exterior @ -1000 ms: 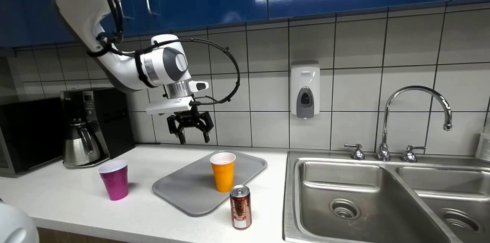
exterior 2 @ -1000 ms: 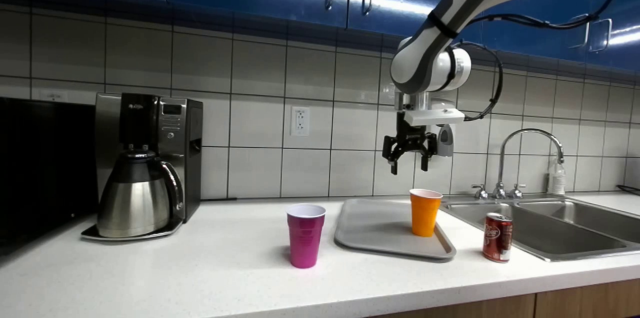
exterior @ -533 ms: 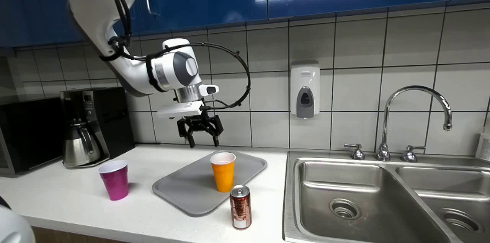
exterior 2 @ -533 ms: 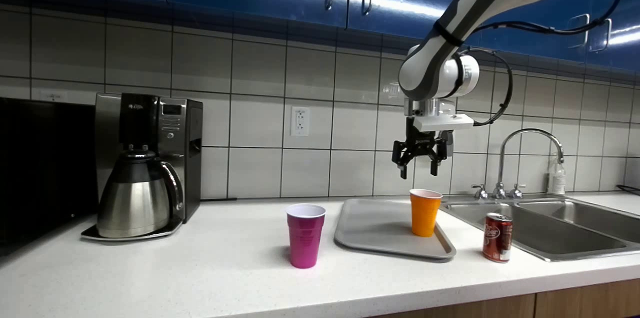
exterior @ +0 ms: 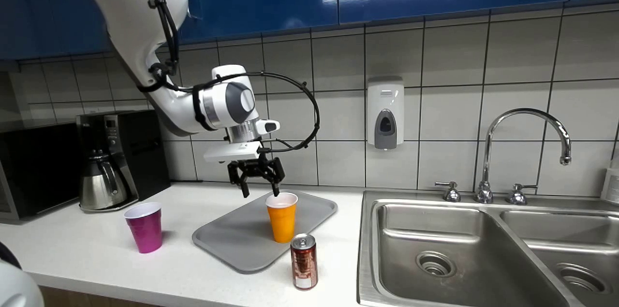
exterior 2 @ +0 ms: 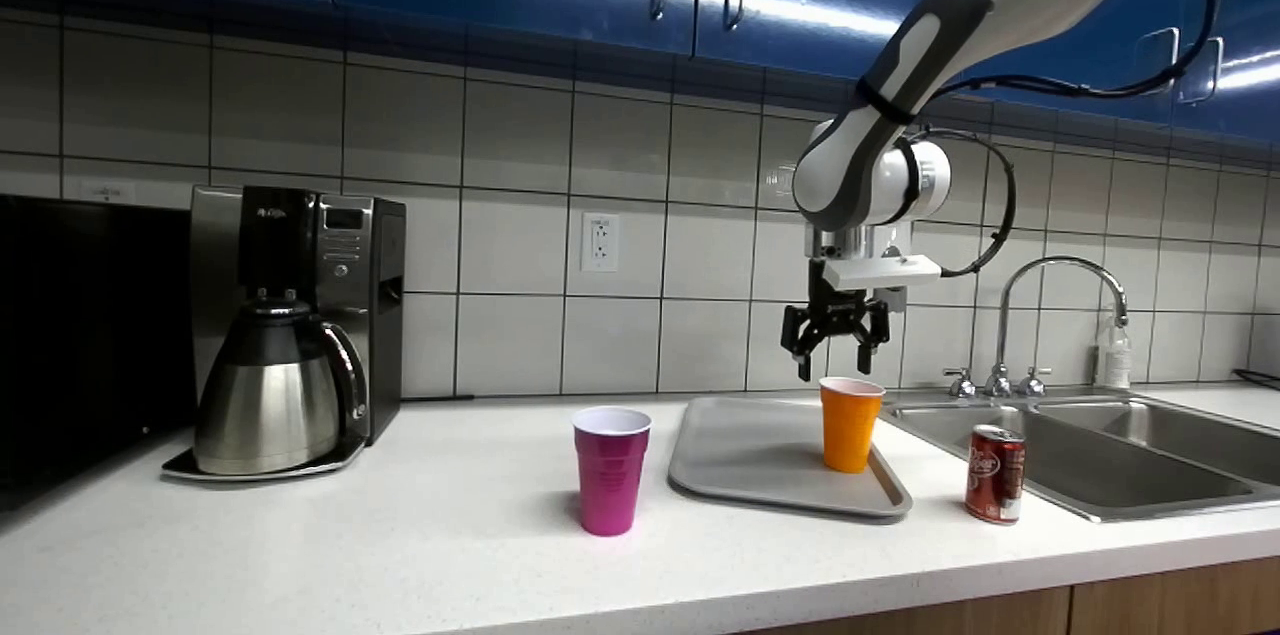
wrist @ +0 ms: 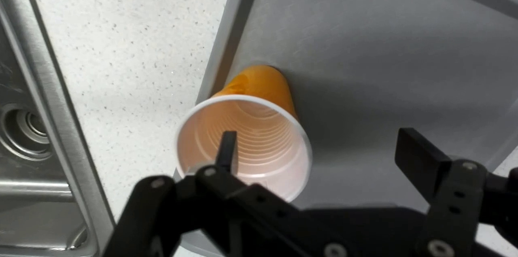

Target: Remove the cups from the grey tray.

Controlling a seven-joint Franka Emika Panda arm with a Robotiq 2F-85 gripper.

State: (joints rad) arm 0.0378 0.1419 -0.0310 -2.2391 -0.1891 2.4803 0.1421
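Observation:
The orange cup point(exterior: 282, 220) stands upright on the grey tray point(exterior: 232, 234), near one edge; both also show in an exterior view, cup point(exterior 2: 850, 427) and tray point(exterior 2: 745, 460). The magenta-purple cup point(exterior: 146, 232) stands upright on the counter beside the tray; it also shows in an exterior view point(exterior 2: 610, 480) and is out of the wrist view. My gripper point(exterior: 261, 194) is open and empty, pointing down just above the orange cup's rim height. In the wrist view, one fingertip of the gripper point(wrist: 317, 139) overlaps the orange cup's point(wrist: 267, 83) opening; the other is over the tray point(wrist: 344, 26).
A reddish-brown can point(exterior: 304, 263) stands on the counter close to the tray's edge, near the orange cup. The steel sink point(exterior: 435, 229) with its faucet point(exterior: 488, 152) lies beyond it. A coffee maker point(exterior 2: 300, 335) stands at the back. A soap dispenser point(exterior: 385, 113) hangs on the wall.
My gripper has moved sideways toward the orange cup and then come down, to just above its rim height. It stays open. Both cups, the tray and the can have not moved.

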